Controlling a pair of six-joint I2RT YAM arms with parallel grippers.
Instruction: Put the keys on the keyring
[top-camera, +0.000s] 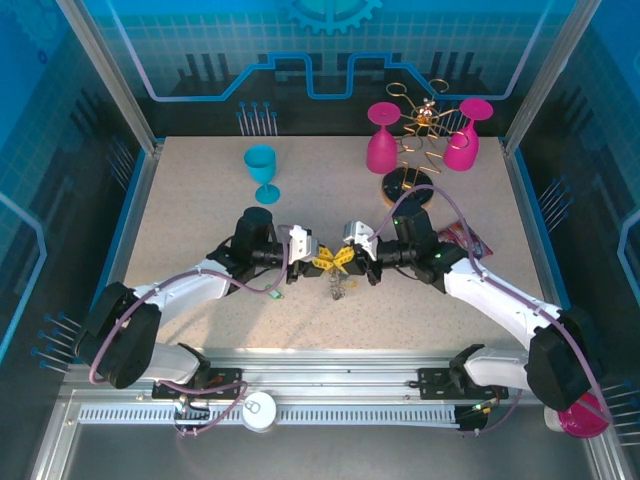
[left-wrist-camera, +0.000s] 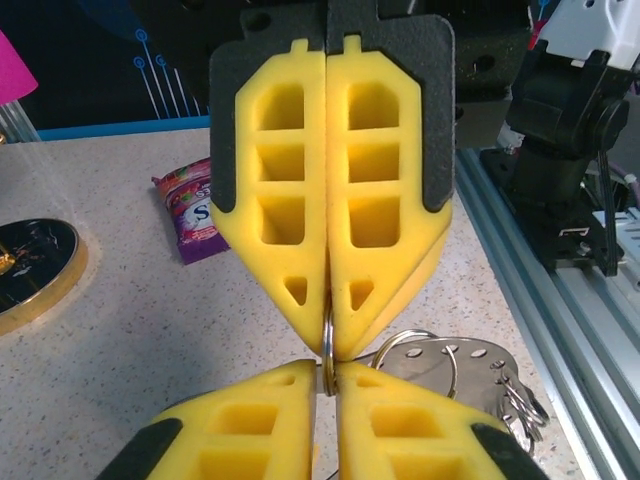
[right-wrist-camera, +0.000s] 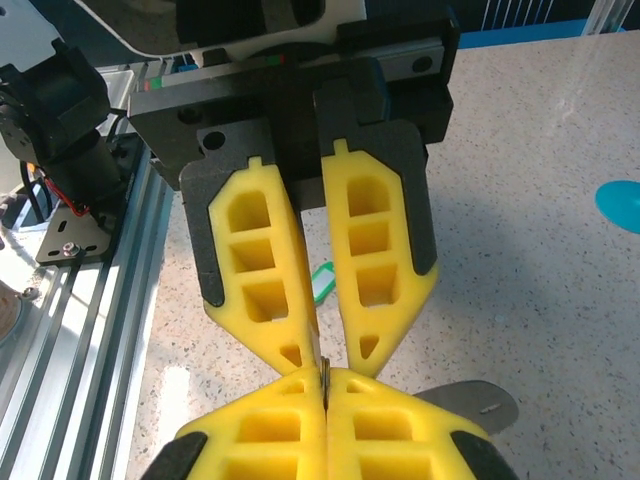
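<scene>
Left gripper (right-wrist-camera: 330, 352) and right gripper (left-wrist-camera: 328, 335) meet tip to tip at mid-table, the right one clamped and the left one closing on the thin silver metal keyring (left-wrist-camera: 327, 350), which stands edge-on between them. Just beside the tips, a bunch of flat silver metal keys (left-wrist-camera: 478, 362) on small rings hangs above the speckled beige table (left-wrist-camera: 150, 330). One small green-headed key (top-camera: 275, 293) lies apart on the left gripper's side.

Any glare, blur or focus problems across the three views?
Top external: even light, sharp, no harsh shadows. Left wrist: yellow fingers and keyring sharp, snack packet print soft, pink goblet edge blurred. Right wrist: glare streaks on the table top right and a bright patch beside the rail; fingers crisp.
</scene>
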